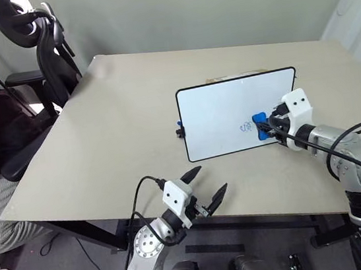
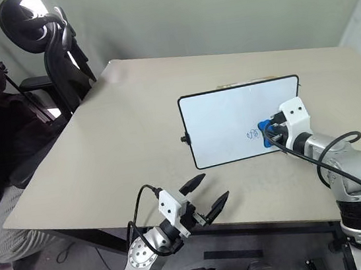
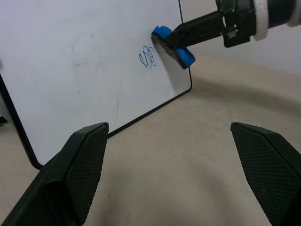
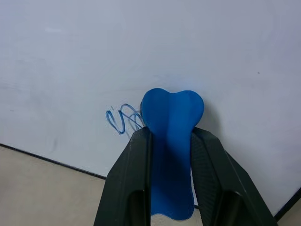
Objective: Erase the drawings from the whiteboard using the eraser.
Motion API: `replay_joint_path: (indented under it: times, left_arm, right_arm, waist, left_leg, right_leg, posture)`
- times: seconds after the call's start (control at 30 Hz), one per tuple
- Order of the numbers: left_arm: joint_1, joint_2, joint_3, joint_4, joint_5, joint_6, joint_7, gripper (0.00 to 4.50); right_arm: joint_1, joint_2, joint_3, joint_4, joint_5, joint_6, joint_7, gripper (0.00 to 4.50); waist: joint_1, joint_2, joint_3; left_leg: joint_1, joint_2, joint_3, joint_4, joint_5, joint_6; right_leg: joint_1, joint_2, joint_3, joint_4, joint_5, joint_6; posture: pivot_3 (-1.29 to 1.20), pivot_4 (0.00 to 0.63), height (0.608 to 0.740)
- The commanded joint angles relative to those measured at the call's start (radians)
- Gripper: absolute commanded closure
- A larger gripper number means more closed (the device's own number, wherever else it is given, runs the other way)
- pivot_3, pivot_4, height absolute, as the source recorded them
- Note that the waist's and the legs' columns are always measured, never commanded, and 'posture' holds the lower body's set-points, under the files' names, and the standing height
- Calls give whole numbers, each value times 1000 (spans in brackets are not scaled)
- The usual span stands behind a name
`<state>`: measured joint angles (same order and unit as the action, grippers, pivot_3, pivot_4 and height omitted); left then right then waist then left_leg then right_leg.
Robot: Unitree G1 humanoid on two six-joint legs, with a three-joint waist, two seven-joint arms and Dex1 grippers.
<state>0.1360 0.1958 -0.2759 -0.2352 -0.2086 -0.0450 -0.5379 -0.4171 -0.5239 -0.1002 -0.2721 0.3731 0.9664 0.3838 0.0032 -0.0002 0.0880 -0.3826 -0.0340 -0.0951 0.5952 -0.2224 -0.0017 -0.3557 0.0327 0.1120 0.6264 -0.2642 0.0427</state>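
two black fingers of the left gripper stand spread wide, holding nothing, over the table's near edge. beyond it lies the whiteboard — the right gripper is clamped on the eraser, its tip just beside the drawings.

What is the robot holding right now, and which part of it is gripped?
The right gripper holds the blue eraser, jaws clamped on its two long sides, its front end sticking out over the whiteboard. The left gripper holds nothing.
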Motion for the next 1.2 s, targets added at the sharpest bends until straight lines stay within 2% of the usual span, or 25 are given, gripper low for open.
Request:
replay_joint_path:
  times: [0.03, 0.8, 1.2]
  left_arm:
    - [5, 0, 3, -51, -7, -9, 1, 0]
    - [21, 1, 1, -68, -10, -6, 12, 0]
    - [14, -5, -4, -57, -11, -3, 12, 0]
  right_arm:
    - [-30, 9, 11, 12, -23, -43, -9, 3355]
    - [-163, 145, 220, 177, -126, -42, -3, 3355]
    - [-153, 74, 82, 190, -140, -33, -57, 3355]
  waist:
    - [-2, 0, 0]
    - [-26, -1, 0]
    - [-16, -1, 4]
  left_leg:
    - [0, 0, 0, 0, 0, -1]
    - [1, 1, 0, -1, -2, -3]
    - [-2, 1, 0, 0, -2, -3]
  right_leg:
    - [0, 0, 0, 0, 0, 0]
    - [-8, 0, 0, 0, 4, -10]
    - [-15, 0, 0, 0, 8, -17]
  posture:
    - [0, 150, 736]
    - [0, 150, 736]
    - [0, 150, 736]
